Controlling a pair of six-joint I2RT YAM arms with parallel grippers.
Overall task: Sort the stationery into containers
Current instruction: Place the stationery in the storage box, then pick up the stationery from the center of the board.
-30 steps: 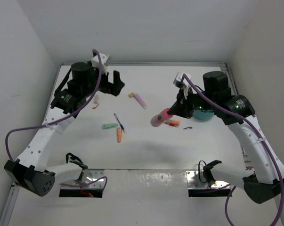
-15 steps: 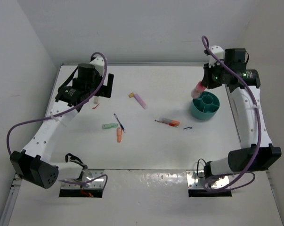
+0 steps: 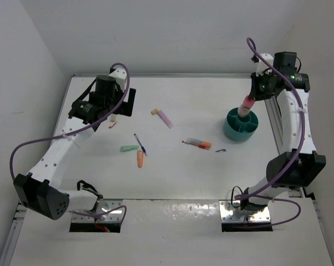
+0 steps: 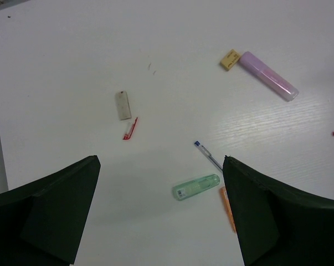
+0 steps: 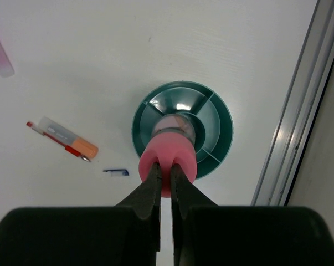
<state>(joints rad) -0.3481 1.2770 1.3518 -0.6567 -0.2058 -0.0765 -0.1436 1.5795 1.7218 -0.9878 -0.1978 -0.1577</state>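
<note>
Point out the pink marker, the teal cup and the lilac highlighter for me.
pink marker (image 5: 168, 151), right wrist view, its fat pink end.
teal cup (image 3: 240, 136), top external view, near outer wall.
lilac highlighter (image 4: 266, 75), left wrist view, middle of barrel.

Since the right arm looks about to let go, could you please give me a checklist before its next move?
1. Right gripper shut on the pink marker: ok.
2. Marker lined up over the middle of the teal cup: ok.
3. Marker tip below the cup's rim: cannot tell.
4. Cup standing upright: ok.
5. Left gripper open, far from the cup: ok.
6. Other stationery sorted: not ok, the lilac highlighter lies on the table.
</note>
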